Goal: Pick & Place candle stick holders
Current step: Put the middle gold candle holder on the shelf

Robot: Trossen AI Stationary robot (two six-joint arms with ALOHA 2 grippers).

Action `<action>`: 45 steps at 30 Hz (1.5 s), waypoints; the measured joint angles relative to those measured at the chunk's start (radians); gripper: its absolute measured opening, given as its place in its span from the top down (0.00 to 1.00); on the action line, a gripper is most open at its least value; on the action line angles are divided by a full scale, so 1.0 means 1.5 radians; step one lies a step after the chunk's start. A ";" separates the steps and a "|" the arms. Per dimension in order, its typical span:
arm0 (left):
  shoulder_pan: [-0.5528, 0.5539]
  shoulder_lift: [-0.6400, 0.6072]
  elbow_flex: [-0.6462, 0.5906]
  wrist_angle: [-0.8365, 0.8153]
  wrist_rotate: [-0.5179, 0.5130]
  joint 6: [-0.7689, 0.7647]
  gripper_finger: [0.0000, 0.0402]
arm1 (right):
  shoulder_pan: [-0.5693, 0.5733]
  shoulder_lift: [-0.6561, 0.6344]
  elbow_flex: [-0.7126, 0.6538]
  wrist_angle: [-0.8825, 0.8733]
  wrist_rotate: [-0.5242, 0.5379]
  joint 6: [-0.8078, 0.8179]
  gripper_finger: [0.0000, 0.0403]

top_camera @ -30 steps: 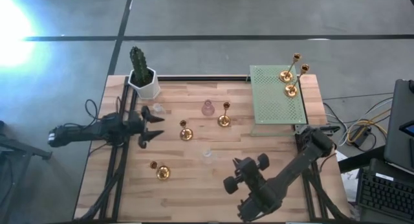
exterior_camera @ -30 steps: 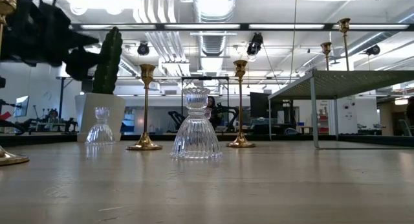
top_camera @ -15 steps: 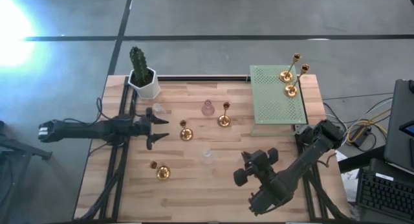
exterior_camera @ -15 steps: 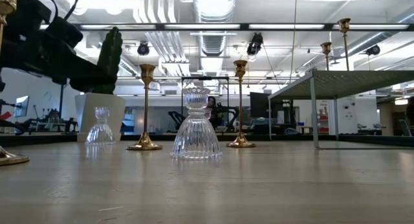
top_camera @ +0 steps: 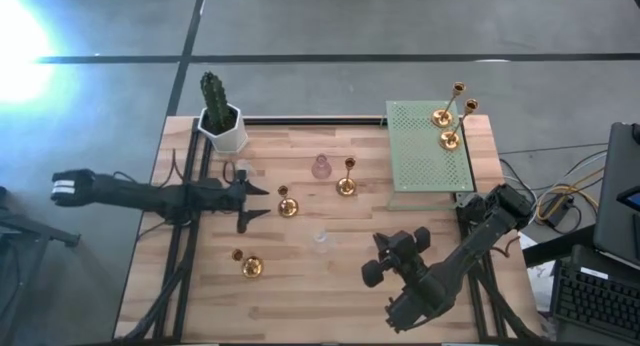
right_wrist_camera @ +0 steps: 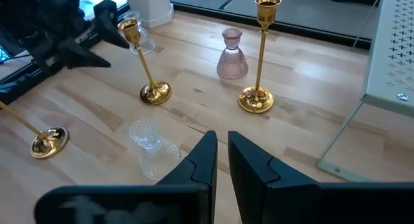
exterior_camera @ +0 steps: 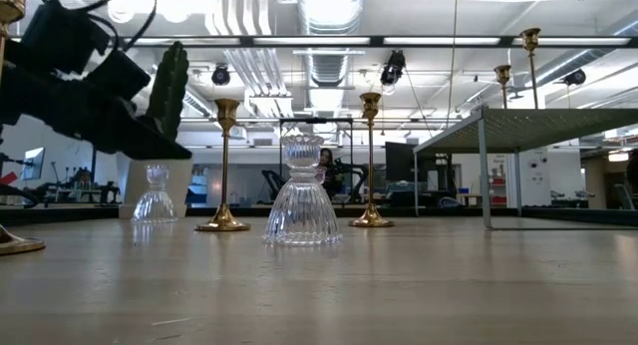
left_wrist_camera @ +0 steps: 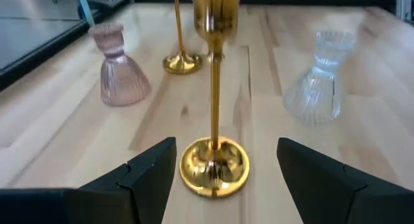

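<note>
Left tool (top_camera: pixel 248 202) spread wide, low over tabletop (top_camera: pixel 300 296), fingers pointing toward gold candle stick holder (left_wrist_camera: pixel 214 164) without touching. Pink glass holder (left_wrist_camera: pixel 119 67) and clear glass holder (left_wrist_camera: pixel 317 81) stand beyond it, second gold holder (left_wrist_camera: pixel 182 61) between them. Right tool (right_wrist_camera: pixel 221 160) pressed together, empty, near front edge. Two gold holders (top_camera: pixel 447 121) on green perforated tray (top_camera: pixel 420 161).

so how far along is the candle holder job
Done: two gold holders stand on the green tray. In hand: the left gripper is open, lined up on a gold holder, not gripping. Left: that one, two other gold ones, a pink one, two clear ones.
</note>
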 joint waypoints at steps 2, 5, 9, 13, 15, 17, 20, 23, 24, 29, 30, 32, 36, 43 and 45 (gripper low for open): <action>0.001 0.031 0.011 0.042 0.000 0.002 0.32 | 0.000 0.000 0.000 0.000 0.002 0.000 0.92; 0.002 0.077 0.020 0.064 0.000 0.004 0.32 | 0.000 0.000 0.000 0.000 0.011 0.000 0.92; 0.003 0.134 0.057 0.100 0.000 0.020 0.32 | 0.000 0.000 0.000 0.000 0.012 0.000 0.92; 0.004 0.198 0.091 0.094 0.001 0.026 0.32 | 0.000 0.000 0.001 0.001 0.012 0.000 0.92; 0.007 0.228 0.103 0.098 0.001 0.025 0.32 | 0.000 0.000 0.001 0.001 0.012 0.000 0.92; 0.008 0.259 0.108 0.103 0.001 0.021 0.32 | 0.001 0.000 0.001 0.002 0.012 0.000 0.92; 0.009 0.297 0.109 0.161 0.001 0.015 0.32 | 0.001 0.000 0.001 0.003 0.012 0.000 0.92; 0.009 0.328 0.109 0.206 0.001 0.010 0.38 | 0.001 0.000 0.001 0.004 0.012 0.000 0.92; 0.009 0.335 0.109 0.215 0.001 0.010 0.41 | 0.001 0.000 0.001 0.006 0.012 0.000 0.92; 0.009 0.356 0.109 0.225 0.001 0.009 0.71 | 0.001 0.000 0.001 0.011 0.011 0.000 0.92; 0.009 0.358 0.109 0.228 0.001 0.009 0.78 | 0.001 0.000 0.001 0.012 0.011 -0.003 0.92; 0.009 0.361 0.109 0.234 0.001 0.013 0.93 | 0.001 0.000 0.001 0.014 0.011 -0.007 0.92; 0.009 0.355 0.109 0.251 0.010 0.019 0.95 | 0.001 0.000 0.001 0.017 0.011 -0.010 0.92; 0.009 0.302 0.151 0.233 0.091 -0.035 0.95 | 0.001 0.000 0.001 0.040 0.011 -0.052 0.92; 0.008 0.288 0.191 0.173 0.109 -0.040 0.95 | 0.001 0.000 0.001 0.071 0.011 -0.098 0.92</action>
